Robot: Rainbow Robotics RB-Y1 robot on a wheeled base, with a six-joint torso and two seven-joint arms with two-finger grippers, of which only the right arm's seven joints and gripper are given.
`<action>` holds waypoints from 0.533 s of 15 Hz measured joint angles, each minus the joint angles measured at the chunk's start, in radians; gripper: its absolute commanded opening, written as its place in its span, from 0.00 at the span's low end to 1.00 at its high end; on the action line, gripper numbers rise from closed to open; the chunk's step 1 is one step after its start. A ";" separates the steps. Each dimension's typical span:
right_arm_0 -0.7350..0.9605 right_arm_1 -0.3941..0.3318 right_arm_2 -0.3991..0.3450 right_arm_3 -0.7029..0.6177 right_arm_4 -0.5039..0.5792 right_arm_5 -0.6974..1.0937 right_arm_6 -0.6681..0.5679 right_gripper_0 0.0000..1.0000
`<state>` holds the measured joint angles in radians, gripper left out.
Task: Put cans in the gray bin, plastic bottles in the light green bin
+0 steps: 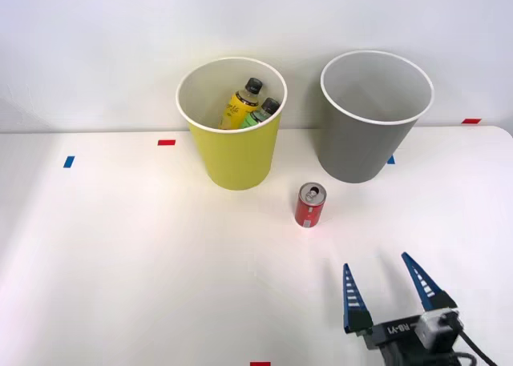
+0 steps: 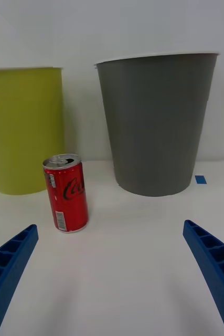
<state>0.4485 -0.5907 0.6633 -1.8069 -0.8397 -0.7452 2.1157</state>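
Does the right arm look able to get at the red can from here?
Probably yes: the right gripper is open, the can stands upright apart from both bins, and bare table lies between them.

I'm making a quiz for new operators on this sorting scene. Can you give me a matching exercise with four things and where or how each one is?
Things:
1. red can
2. yellow-label bottle
3. gray bin
4. right gripper

States:
A. open, holding nothing
B. inside the light green bin
C. upright on the table, in front of the two bins
D. standing with nothing visible inside

Pairs: 1-C, 2-B, 3-D, 4-A
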 measured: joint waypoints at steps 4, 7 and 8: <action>-0.128 0.029 0.059 0.021 -0.160 0.035 0.121 0.96; -0.257 0.060 0.116 0.148 -0.204 -0.011 0.144 0.95; -0.301 0.077 0.123 0.196 -0.206 -0.021 0.141 0.96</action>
<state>0.1479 -0.5139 0.7862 -1.6104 -1.0456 -0.7658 2.2567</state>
